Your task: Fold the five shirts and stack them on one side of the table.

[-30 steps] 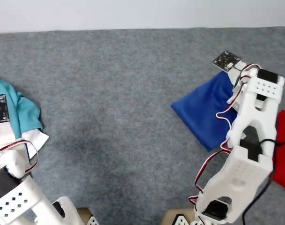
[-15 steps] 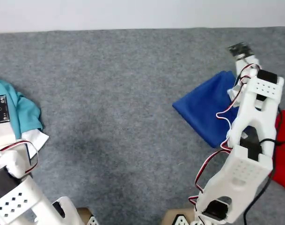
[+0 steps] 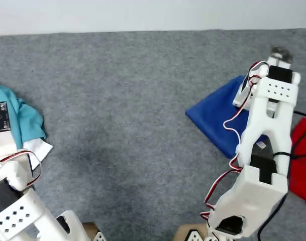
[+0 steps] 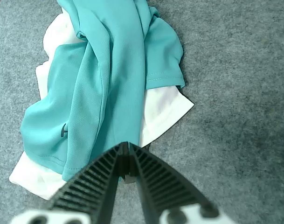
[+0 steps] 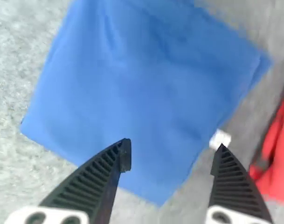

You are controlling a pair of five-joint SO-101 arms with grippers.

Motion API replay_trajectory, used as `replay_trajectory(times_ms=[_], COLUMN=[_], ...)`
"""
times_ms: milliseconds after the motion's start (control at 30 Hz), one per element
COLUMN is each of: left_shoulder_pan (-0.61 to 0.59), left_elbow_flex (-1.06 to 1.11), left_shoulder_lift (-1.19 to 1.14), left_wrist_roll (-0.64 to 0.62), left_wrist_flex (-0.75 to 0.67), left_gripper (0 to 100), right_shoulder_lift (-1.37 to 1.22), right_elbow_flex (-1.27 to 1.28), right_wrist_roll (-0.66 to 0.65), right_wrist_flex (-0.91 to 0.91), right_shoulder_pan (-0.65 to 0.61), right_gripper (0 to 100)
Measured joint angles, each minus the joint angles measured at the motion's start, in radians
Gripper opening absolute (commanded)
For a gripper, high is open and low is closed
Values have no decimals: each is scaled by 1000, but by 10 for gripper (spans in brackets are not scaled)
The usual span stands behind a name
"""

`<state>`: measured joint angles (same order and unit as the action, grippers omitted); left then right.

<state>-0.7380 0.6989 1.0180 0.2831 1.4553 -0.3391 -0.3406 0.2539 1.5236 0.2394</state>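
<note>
Both jaws of the right gripper (image 5: pixel 173 147) stand wide apart, empty, directly above the folded blue shirt (image 5: pixel 146 84); left gripper (image 4: pixel 128 150) closed on nothing, over the teal shirt (image 4: pixel 109 70).

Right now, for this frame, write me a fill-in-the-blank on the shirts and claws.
The folded shirt under the open right claw is ____.
The left claw by the teal shirt is ____.
The lower shirt beneath the teal shirt is ____.
The neighbouring shirt beside the folded shirt is ____.
Missing: blue; shut; white; red.
</note>
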Motion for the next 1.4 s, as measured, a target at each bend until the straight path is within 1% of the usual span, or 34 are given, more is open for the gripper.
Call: replay_trajectory(times_ms=[67,133,267,367,533,733,833,900,1167,1300,1400], left_shoulder_pan=[0,0,0,0,0,0,0,0,0,0,0], left_elbow_flex=[0,0,0,0,0,0,0,0,0,0,0], left_shoulder_lift=[0,0,0,0,0,0,0,0,0,0,0], left_wrist_roll=[0,0,0,0,0,0,0,0,0,0,0], left_wrist_flex=[0,0,0,0,0,0,0,0,0,0,0], left_gripper=[4,4,4,4,4,4,4,4,4,4,4], right_shoulder_lift=[0,0,-26,-98,-206,-319,-351,-365,-394,-393,-394], right_elbow_flex=[0,0,-2,-2,-2,-2,-2,-3,-64,-64,-95], right_wrist_roll=[83,140,216,270,310,311,313,304,232,166,124], right_wrist_flex=[44,71,74,44,-31,-169,-233,-259,-264,-261,-215], right_shoulder_pan=[0,0,-5,-5,-9,-12,-12,-17,-32,-29,-26], right_gripper=[282,304,396,404,402,396,362,311,10,7,10])
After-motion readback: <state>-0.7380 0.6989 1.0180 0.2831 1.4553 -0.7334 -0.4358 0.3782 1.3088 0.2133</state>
